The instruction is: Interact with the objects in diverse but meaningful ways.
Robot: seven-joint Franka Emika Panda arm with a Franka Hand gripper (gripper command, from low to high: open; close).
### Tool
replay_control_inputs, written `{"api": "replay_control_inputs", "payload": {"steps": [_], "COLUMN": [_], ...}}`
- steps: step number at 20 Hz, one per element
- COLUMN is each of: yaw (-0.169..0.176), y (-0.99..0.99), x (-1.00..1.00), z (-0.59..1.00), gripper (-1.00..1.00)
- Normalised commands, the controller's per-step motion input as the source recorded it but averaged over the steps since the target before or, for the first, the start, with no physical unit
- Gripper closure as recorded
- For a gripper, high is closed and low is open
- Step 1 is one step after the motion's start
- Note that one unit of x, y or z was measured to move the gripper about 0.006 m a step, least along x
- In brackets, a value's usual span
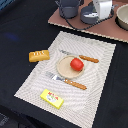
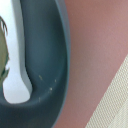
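Beige and round, the plate sat in the middle of a pale woven placemat and held one red tomato. Two orange-handled pieces of cutlery flanked it: a knife on its far side and a fork on its near side. One orange bread loaf lay at the mat's edge toward the exterior view's left, and one yellow packet near the mat's front corner. Everything rested on a black cloth. At the back, a reddish-brown board carried a grey pot and a grey saucepan. The gripper hung over the saucepan; I could not tell whether its jaws were released or clenched. The wrist view showed the saucepan's rim very close.
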Motion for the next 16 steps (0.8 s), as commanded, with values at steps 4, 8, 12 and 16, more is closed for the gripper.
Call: {"api": "replay_control_inputs", "payload": {"steps": [4, 8, 12, 16], "yaw": [0.0, -0.014, -0.013, -0.004], "y": [-0.74, -0.63, -0.62, -0.7], "x": [-0.43, -0.27, -0.23, -0.15], "z": [0.1, 0.69, 0.65, 0.5], "gripper": [-1.0, -1.0, -1.0, -1.0]}}
